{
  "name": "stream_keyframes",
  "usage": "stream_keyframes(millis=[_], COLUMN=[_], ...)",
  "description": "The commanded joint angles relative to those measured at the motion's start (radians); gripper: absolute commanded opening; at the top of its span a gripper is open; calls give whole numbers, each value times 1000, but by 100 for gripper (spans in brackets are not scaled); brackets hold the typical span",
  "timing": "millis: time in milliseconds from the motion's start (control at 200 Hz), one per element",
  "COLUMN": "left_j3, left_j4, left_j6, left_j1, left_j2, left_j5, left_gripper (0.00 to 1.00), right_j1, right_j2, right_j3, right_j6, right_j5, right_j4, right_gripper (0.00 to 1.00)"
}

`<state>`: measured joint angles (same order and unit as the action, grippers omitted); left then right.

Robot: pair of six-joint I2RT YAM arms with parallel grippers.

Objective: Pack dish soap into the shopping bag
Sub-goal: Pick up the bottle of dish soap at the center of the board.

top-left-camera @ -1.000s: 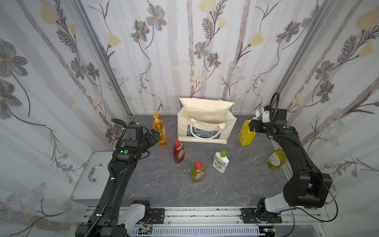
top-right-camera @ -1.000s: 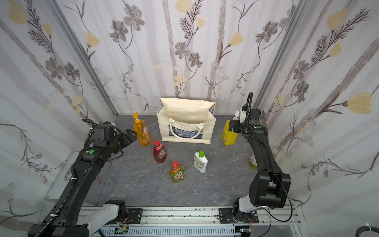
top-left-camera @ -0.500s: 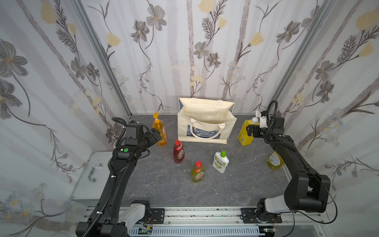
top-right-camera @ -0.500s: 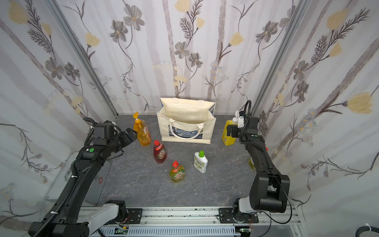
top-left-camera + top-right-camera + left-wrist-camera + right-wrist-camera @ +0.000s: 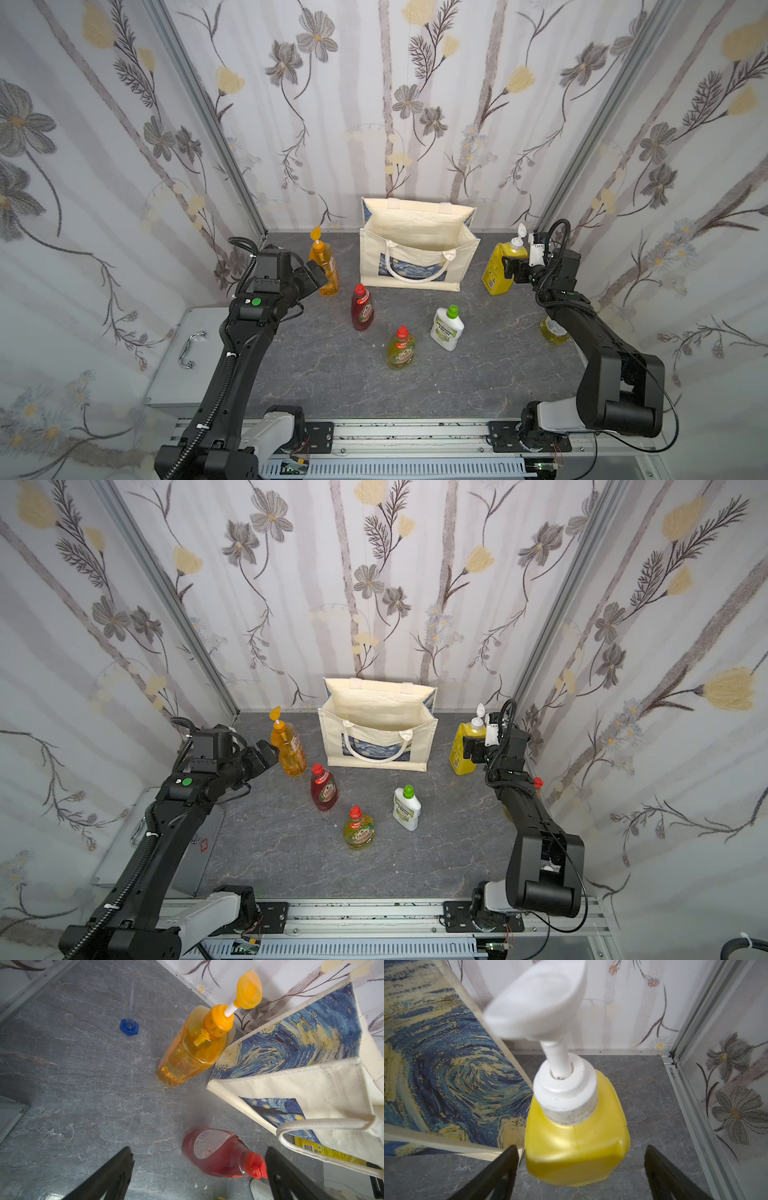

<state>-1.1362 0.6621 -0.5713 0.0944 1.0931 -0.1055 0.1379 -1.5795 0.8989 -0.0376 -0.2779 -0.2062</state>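
Canvas shopping bag point(image 5: 415, 270) boxy; yellow pump bottle point(image 5: 577, 1147) squarish.

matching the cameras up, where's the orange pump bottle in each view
Top views: orange bottle stands left of the bag in both.
Left wrist: upright beside the bag's printed end.
Right wrist: not in it.
Landmark: the bag, in every view.
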Motion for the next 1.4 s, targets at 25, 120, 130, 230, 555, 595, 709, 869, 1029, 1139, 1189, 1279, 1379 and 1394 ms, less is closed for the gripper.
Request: stream_keyframes(millis=[25, 120, 130, 230, 555, 595, 709, 869, 1029, 1139, 1189, 1279, 1379, 1394], left_j3=[-15, -23, -23, -30, -36, -37, -43, -52, -55, -57, -56, -59, -60, -60], left_j4=[4, 8, 8, 17, 35, 36, 39, 46, 54, 56, 56, 54, 50, 50], left_j6=[9, 11, 12, 20, 35, 35, 40, 48, 52, 52, 53, 49, 45, 44], left_j1=[1, 1, 1, 1, 1, 1, 1, 1, 1, 0, 1, 1, 1, 1], left_j2=[11, 17, 18, 22, 24, 24, 28, 30, 31, 33, 36, 40, 44, 46], left_j5=[-2, -1, -1, 3, 7, 8, 8, 11, 12, 14, 16, 13, 12, 12], left_gripper=[100, 100, 100, 100, 100, 100, 100, 100, 100, 100, 100, 100, 100, 100], right_j1=[0, 2, 2, 2, 2, 2, 2, 2, 2, 1, 0, 0, 0, 0], right_j2=[-10, -46, -49, -68, -114, -121, -135, -164, -186, -188, -189, -194, -198, -199], right_j3=[-3, 2, 4, 19, 36, 38, 46, 70, 87, 87, 86, 89, 94, 94], right_j6=[12, 19, 19, 22, 30, 30, 30, 31, 28, 16, 9, -3, -19, -19], right_j5=[-61, -69, -70, -76, -79, -80, -82, -98, -112, -113, -115, -121, -134, -135], right_j4=[-127, -159, -162, -165, -207, -209, -228, -228, -222, -217, -214, -200, -179, -178], right_gripper=[93, 92, 92, 92, 89, 88, 87, 84, 81, 82, 81, 79, 74, 74])
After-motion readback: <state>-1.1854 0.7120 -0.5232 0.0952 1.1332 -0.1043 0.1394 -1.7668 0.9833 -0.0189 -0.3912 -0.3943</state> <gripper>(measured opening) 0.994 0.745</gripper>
